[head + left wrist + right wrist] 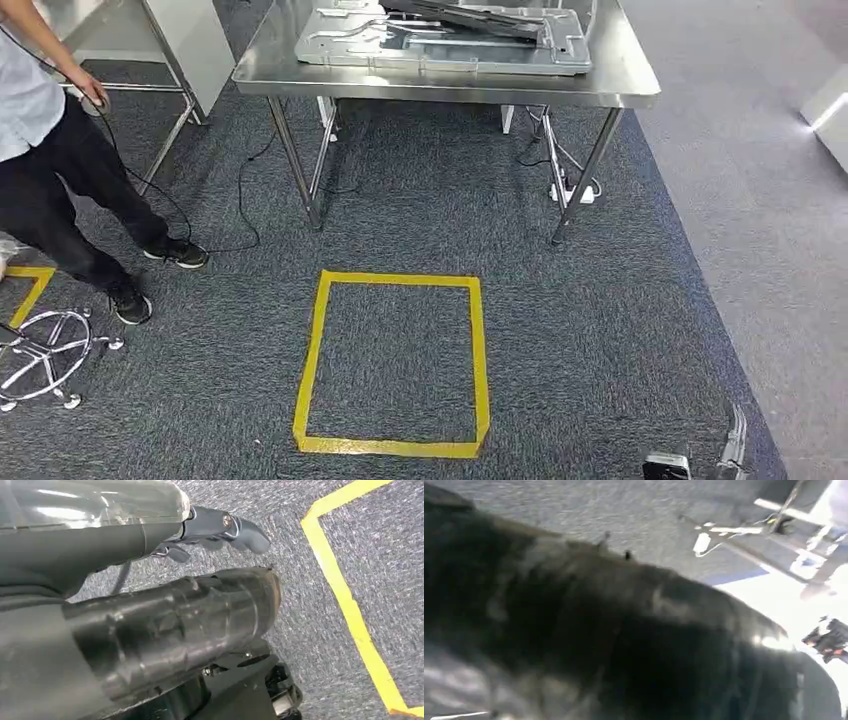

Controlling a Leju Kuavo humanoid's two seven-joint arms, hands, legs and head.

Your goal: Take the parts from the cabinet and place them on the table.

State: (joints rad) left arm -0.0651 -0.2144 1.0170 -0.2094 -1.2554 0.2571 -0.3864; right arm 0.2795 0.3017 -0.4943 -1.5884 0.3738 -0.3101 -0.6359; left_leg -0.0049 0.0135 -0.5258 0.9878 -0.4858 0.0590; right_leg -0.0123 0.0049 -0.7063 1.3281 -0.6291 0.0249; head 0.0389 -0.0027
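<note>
Grey carpet; steel table (620, 85) bears flat silver stamped parts (440, 40); hand grips unclear.

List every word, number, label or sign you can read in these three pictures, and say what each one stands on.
None: no readable text in any view.
The yellow tape square on the carpet is a plain floor marking, without letters.
The metal parts on the steel table show no legible stamp or label.
The left robot hand bears no readable marking.
The right wrist view is too blurred to read anything.
</note>
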